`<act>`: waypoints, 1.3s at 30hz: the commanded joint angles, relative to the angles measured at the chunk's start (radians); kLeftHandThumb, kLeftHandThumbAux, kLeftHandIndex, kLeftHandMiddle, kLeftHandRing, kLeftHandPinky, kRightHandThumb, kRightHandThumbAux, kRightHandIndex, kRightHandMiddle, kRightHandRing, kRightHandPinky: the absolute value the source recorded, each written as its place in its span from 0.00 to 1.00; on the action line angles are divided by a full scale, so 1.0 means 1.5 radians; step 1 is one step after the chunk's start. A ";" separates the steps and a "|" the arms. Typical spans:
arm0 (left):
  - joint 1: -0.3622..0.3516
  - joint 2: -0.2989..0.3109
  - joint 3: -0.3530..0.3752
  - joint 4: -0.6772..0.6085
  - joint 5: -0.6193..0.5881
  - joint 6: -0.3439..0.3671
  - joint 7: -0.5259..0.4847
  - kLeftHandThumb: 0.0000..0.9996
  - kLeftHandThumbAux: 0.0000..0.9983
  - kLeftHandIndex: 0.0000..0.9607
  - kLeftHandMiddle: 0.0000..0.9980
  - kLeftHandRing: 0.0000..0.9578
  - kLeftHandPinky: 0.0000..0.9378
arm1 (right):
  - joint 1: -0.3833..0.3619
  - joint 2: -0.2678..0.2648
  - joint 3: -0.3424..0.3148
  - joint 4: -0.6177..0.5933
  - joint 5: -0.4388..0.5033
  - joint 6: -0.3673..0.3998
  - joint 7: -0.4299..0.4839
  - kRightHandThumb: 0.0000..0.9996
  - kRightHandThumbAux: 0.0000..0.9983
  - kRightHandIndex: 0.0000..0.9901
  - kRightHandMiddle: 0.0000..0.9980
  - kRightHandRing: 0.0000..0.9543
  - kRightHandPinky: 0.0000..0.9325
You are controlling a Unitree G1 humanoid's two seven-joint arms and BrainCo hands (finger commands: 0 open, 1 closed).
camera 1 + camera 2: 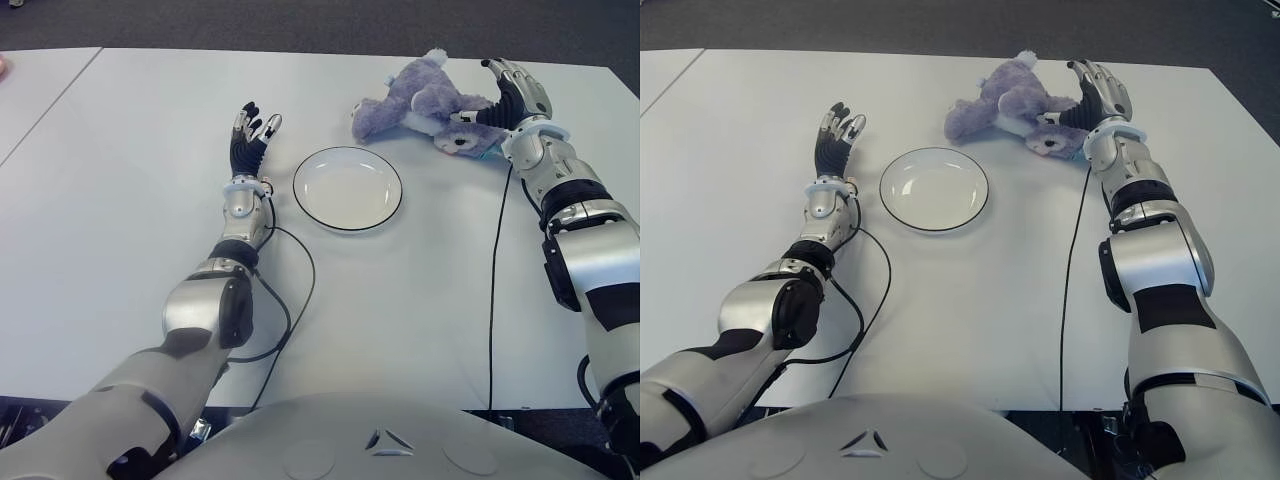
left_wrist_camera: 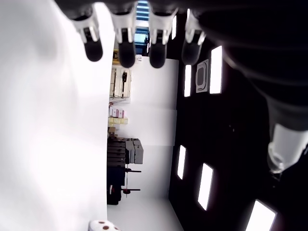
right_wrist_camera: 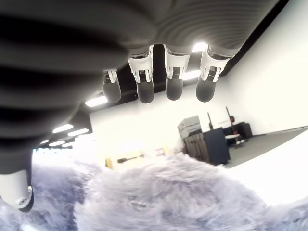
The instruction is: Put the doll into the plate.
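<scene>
Upper right of the head view: doll (image 1: 425,103), grey-purple plush, lying on its side on the white table (image 1: 130,200), apart from the plate (image 1: 347,187), which sits empty at centre. Right hand (image 1: 512,95) over the doll's head end, fingers (image 3: 174,86) extended above the fur, not closed on it. Step in hand: the reach; next requires closing the grasp, then lifting toward the plate. Left hand (image 1: 250,135) left of the plate, fingers spread, holding nothing. Cable (image 1: 492,290) trails below the right wrist; path appears unobstructed.

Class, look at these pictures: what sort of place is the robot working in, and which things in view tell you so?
Probably a robotics lab or workshop. White tables pushed together stand on dark carpet, bearing only a plate and a plush doll; the wrist views show ceiling light panels and equipment racks.
</scene>
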 commanded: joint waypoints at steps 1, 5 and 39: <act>0.139 -0.028 0.003 0.094 -0.002 0.074 0.007 0.00 0.54 0.14 0.12 0.11 0.11 | 0.002 -0.006 -0.013 0.009 0.005 0.020 0.002 0.13 0.58 0.06 0.00 0.01 0.03; 0.139 -0.028 -0.003 0.095 0.004 0.075 0.015 0.00 0.54 0.14 0.12 0.12 0.11 | 0.011 -0.002 -0.016 0.011 0.005 0.023 -0.001 0.14 0.58 0.07 0.01 0.02 0.05; 0.153 -0.039 0.020 0.091 -0.020 0.040 -0.010 0.00 0.51 0.13 0.11 0.10 0.10 | 0.087 0.084 -0.084 0.018 0.042 0.071 0.028 0.27 0.70 0.20 0.04 0.00 0.00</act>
